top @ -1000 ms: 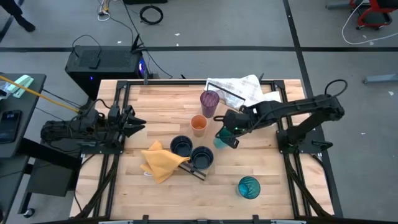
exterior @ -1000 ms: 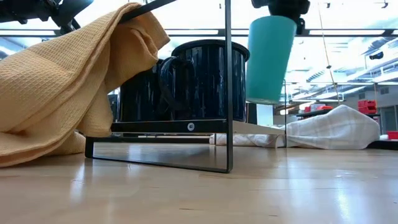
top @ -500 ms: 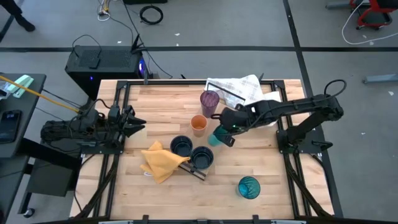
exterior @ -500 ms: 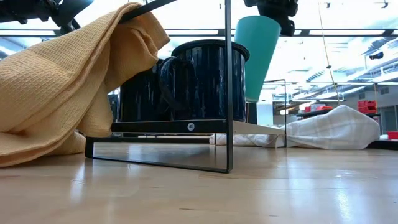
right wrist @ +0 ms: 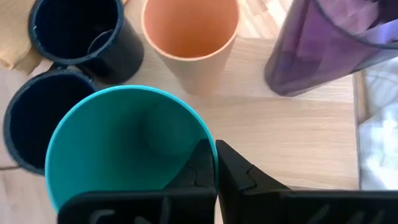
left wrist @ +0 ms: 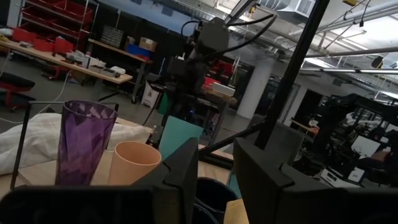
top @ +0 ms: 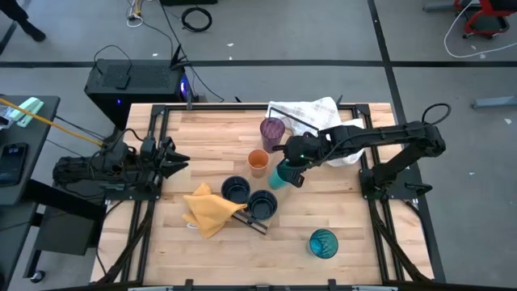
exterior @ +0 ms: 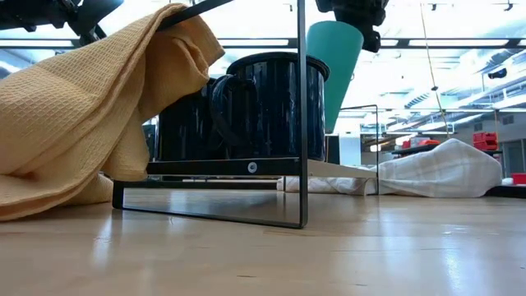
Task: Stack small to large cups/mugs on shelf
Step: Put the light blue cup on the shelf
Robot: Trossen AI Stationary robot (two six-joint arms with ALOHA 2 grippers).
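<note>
A: Right gripper (top: pixel 291 171) status?
B: It is pinching the teal cup (top: pixel 279 177) by the rim, aloft and tilted.
A: And the orange cup (top: pixel 258 162)?
B: It is standing upright just left, slightly farther; the left gripper (top: pixel 179 159) is idling with fingers parted, well left.

Two dark jointed arms with black cables and matte, angular fingers (left wrist: pixel 186 168).

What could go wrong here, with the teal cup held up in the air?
The right claw pinches only the rim of the small teal cup, which hangs tilted, so it might slip or swing. It is carried close to the orange cup and purple tumbler, so a low pass could knock either over.
</note>
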